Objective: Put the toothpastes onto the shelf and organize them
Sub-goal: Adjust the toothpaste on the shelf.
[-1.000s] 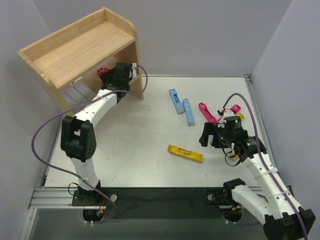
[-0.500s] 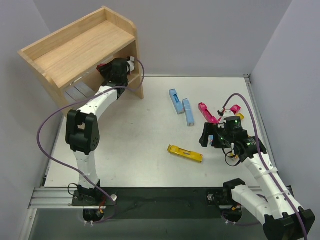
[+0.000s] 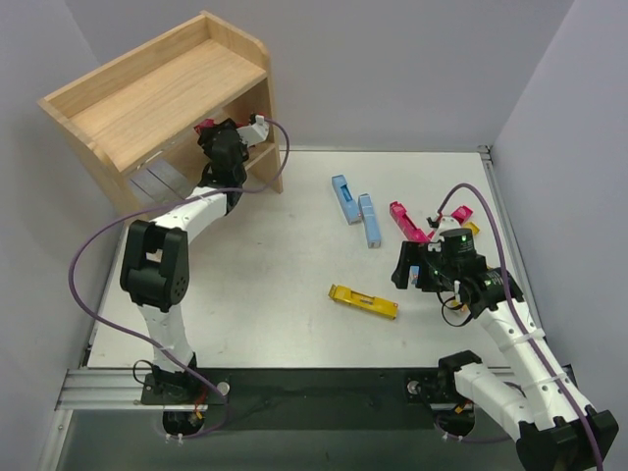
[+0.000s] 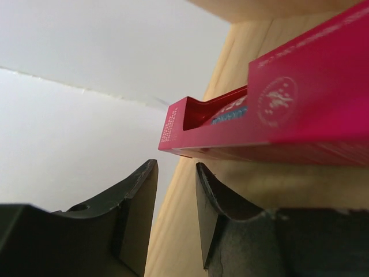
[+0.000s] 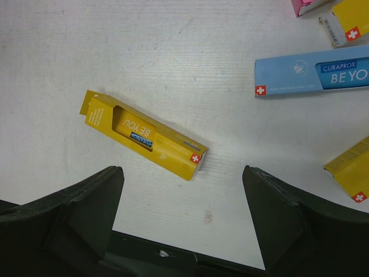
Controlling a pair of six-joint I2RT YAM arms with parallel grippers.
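The wooden shelf (image 3: 157, 93) stands at the back left. My left gripper (image 3: 213, 134) reaches into its lower tier by the right side panel. In the left wrist view the left gripper (image 4: 176, 164) is open only a narrow gap, with bare shelf wood (image 4: 173, 231) showing between the jaws. A magenta toothpaste (image 4: 277, 115) lies just past the fingertips, also seen from above (image 3: 204, 126). My right gripper (image 3: 407, 273) hovers wide open over the table (image 5: 183, 173), a yellow toothpaste (image 5: 144, 134) just ahead of it (image 3: 363, 300).
Loose cartons lie at mid-right: two light blue (image 3: 344, 198) (image 3: 370, 219), a magenta one (image 3: 407, 221), another magenta (image 3: 459, 213) and a yellow (image 3: 472, 228) behind the right arm. Grey cartons (image 3: 157, 179) lie on the lower tier. Grey walls close in on both sides.
The left gripper has turned and moved further under the shelf's top board, the magenta carton shifting with it. The right arm has not moved.
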